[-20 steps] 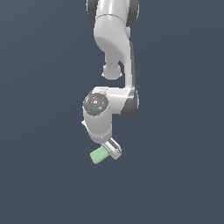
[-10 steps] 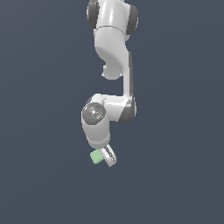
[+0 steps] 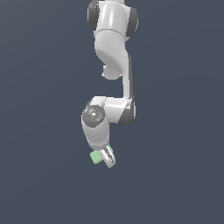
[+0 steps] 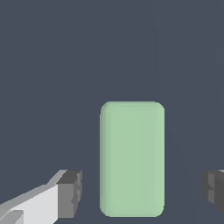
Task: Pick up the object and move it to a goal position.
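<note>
Gripper [image 4: 140,192] stood spread wide, dark pads [image 4: 72,192] either side of the block [image 4: 132,159] with clear gaps both ways; nothing was pinched. In the wrist view I noted the pale mint-green block lying between the fingers, its long axis running away from the camera. In the exterior view it sat just beside the fingertips, toward that view's left, low under the bent arm [image 3: 111,83].

Progress, as I judged it: approach and straddle about done; closing, lifting and carrying to the goal all remained.

Could not make out any goal marker in either view. One finger was cut off at the wrist view's edge. Whether the block rested on a surface, I could not tell; the ground was featureless.
</note>
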Action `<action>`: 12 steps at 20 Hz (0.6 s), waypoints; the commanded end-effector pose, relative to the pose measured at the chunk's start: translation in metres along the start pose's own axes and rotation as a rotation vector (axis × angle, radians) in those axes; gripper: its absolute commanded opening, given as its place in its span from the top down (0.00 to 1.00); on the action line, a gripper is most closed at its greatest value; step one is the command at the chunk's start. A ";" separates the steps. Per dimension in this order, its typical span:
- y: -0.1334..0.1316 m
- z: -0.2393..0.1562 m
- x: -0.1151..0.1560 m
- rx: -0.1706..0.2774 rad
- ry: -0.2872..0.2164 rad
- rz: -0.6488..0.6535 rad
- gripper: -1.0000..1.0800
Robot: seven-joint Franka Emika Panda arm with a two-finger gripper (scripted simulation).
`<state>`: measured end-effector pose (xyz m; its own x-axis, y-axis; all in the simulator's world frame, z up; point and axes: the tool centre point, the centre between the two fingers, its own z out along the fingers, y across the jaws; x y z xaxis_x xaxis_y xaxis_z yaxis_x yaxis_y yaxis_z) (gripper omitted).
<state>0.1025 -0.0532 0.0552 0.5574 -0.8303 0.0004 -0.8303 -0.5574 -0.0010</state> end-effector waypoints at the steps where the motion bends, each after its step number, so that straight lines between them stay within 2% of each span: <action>1: 0.001 0.009 0.000 -0.001 -0.001 0.001 0.04; 7: 0.001 0.040 -0.001 -0.001 -0.001 0.004 0.04; 12: 0.000 0.046 0.000 -0.001 -0.001 0.004 0.04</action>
<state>0.1012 -0.0532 0.0096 0.5540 -0.8325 -0.0016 -0.8325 -0.5540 0.0014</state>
